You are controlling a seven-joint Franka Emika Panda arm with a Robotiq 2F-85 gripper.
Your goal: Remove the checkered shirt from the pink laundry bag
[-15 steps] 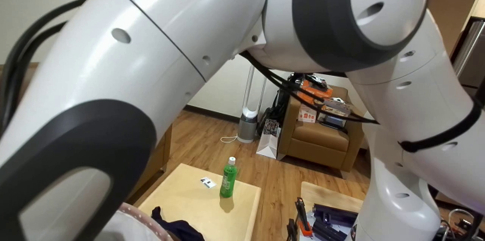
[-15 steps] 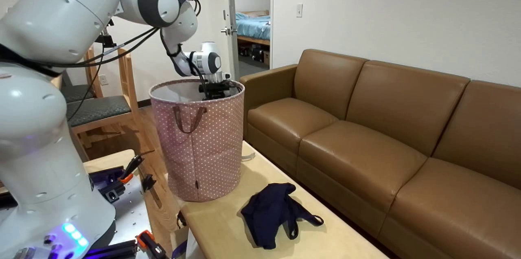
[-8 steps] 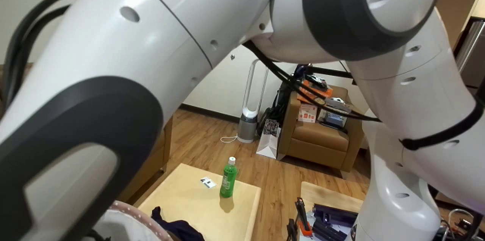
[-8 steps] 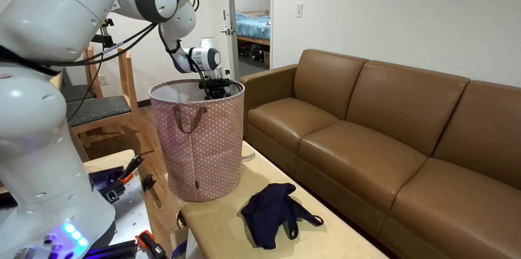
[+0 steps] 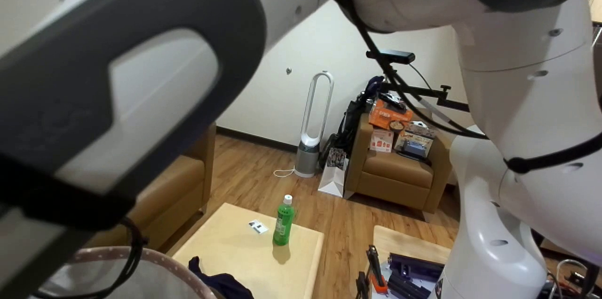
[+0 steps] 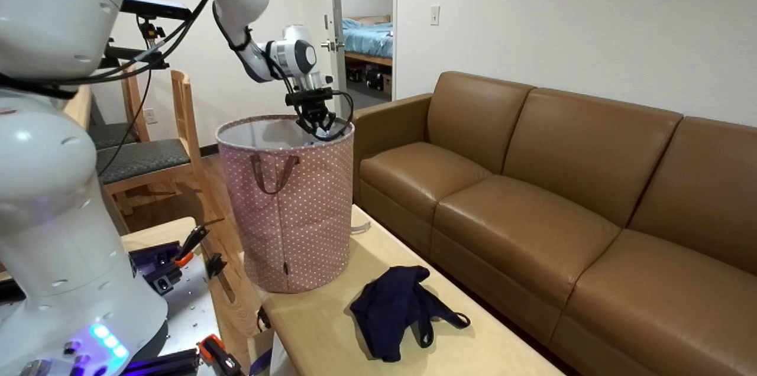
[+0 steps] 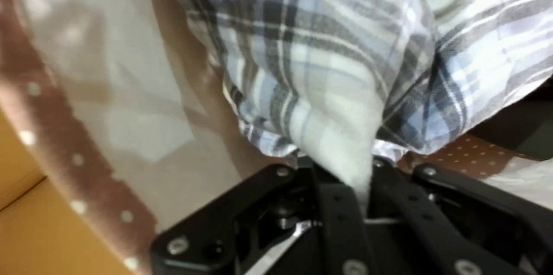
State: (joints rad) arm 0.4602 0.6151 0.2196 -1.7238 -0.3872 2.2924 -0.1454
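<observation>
Your tool (image 7: 345, 171) holds a fold of the checkered shirt (image 7: 302, 37) in the mouth of the pink laundry bag (image 6: 295, 216), its jaws drawn almost together on the fabric at 6 o'clock in the wrist view. Checked in blue, white and grey with touches of brown, the shirt bunches in soft creases from 11 o'clock round to 3, then narrows to a pale tail where you have it pinched. The bag's light lining (image 7: 142, 136) shows at 9 o'clock; the dotted rim (image 7: 77, 171) runs from 10 down to 7.

In an exterior view, the bag stands upright on the worktop (image 6: 319, 323), your tool at the 2 o'clock side of its opening; a navy cloth (image 6: 387, 311) lies between 4 and 5 o'clock from it. The bag's front wall screens the shirt there, leaving a pale patch (image 6: 311, 142) under your tool, too small to read as checks; how far down the fabric hangs, you cannot tell.

The shirt runs off the wrist view's edge at 12 and 3 o'clock. Your arm (image 5: 235, 31) fills much of an exterior view, where the bag, near 8 o'clock, is cut by the bottom edge.
</observation>
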